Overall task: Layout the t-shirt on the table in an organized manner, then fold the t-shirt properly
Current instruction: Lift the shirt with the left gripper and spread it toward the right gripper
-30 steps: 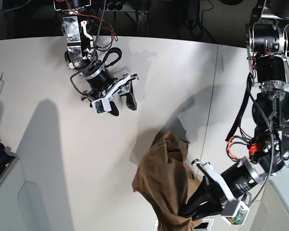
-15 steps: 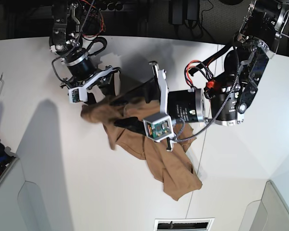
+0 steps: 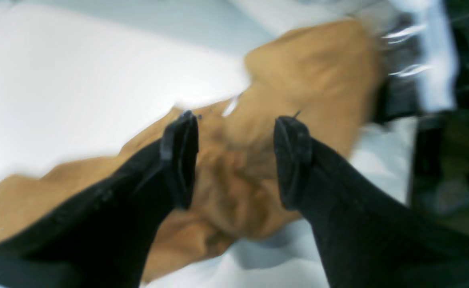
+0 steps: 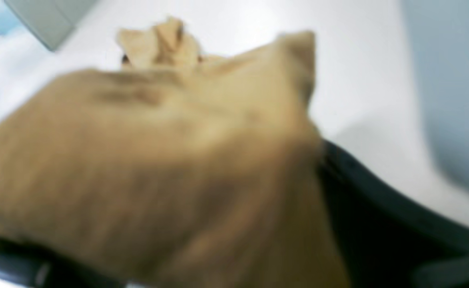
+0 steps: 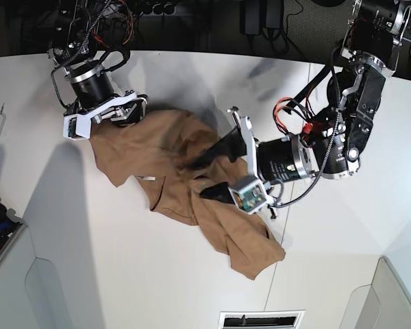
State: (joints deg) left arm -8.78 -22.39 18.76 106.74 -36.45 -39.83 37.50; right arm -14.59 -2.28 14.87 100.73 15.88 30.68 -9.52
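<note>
One t-shirt (image 5: 185, 178), tan-brown, soft, light, limp; lies crumpled on white table (image 5: 68, 240), spread diagonally btwn both arms, small white tag (image 5: 148, 179) showing. Left gripper (image 5: 205, 177): jaws wide apart above the bunched middle, nothing clamped. Right gripper (image 5: 108, 120): at the far corner of the cloth; fabric draped over it in wrist view, grip cannot be told. Handling est.: will sag and slip; best taken at hem corners or shoulders, not mid-bunch.
</note>
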